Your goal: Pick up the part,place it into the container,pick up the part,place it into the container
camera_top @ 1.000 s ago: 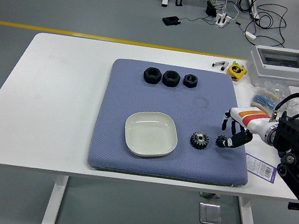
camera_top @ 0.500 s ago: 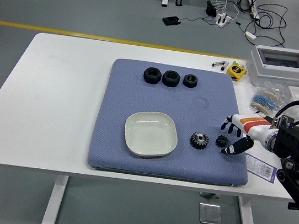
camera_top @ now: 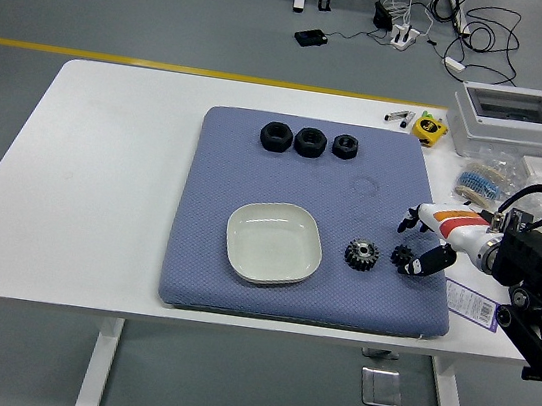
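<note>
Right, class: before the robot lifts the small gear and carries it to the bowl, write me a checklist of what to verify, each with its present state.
1. Right hand is at the small gear: ok, thumb and fingers sit on either side of it.
2. Firm grasp on the small gear: not ok, the fingers are open and not closed on it.
3. White bowl has room: ok, nothing lies in it.
4. Path to the bowl: not ok, the larger gear lies between small gear and bowl, so the hand must go over it.
5. Three black nuts are out of the way: ok, at the far edge of the blue mat.
</note>
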`<state>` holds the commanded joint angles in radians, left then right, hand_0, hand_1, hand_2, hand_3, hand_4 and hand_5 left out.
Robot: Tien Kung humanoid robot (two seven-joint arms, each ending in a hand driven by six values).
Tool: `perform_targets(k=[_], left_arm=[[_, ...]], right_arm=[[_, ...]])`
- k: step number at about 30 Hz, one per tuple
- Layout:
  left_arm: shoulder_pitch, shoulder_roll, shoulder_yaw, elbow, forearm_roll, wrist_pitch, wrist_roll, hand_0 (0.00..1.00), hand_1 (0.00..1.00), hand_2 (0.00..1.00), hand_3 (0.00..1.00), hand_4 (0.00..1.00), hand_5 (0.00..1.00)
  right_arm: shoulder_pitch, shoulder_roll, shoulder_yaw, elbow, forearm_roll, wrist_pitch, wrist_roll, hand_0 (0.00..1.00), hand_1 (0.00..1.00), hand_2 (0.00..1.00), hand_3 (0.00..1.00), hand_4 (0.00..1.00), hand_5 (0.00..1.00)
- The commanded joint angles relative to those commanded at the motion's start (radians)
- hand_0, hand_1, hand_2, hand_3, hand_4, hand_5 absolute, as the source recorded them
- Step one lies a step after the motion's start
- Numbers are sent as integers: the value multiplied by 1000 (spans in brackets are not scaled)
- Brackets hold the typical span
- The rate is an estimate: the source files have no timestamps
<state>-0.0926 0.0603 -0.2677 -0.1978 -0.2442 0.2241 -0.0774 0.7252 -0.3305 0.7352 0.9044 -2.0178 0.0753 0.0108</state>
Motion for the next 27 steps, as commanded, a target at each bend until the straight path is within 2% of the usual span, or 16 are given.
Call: perform_targets(k=[1,2,14,17,23,27], left_arm=[[0,0,0,0,-1,0,0,725,643,735,593,620,595],[-1,0,0,0,-1,0,0,725,642,736,595,620,595],[-4,1,2,-1,7,-1,1,724,642,736,594,619,596],[-4,1,3,0,6,-1,0,724,642,736,594,619,596],[-5,1,2,0,9,-1,1,725,641,736,595,620,598],[-5,1,0,0,11,0,2,724,641,736,596,619,594]], right_arm=[[0,1,0,-4,0,-1,1,495,579,623,542,887,252],[0,1,-1,-8,0,-1,2,498,551,588,521,829,211],[-3,10,-2,-45,13,-14,13,486,544,579,522,834,219],[-6,8,-1,-27,16,-3,14,486,544,579,522,834,219],[-2,2,6,0,5,51,3,512,556,595,535,846,214],[0,0,6,11,9,52,1,520,565,608,551,844,200]])
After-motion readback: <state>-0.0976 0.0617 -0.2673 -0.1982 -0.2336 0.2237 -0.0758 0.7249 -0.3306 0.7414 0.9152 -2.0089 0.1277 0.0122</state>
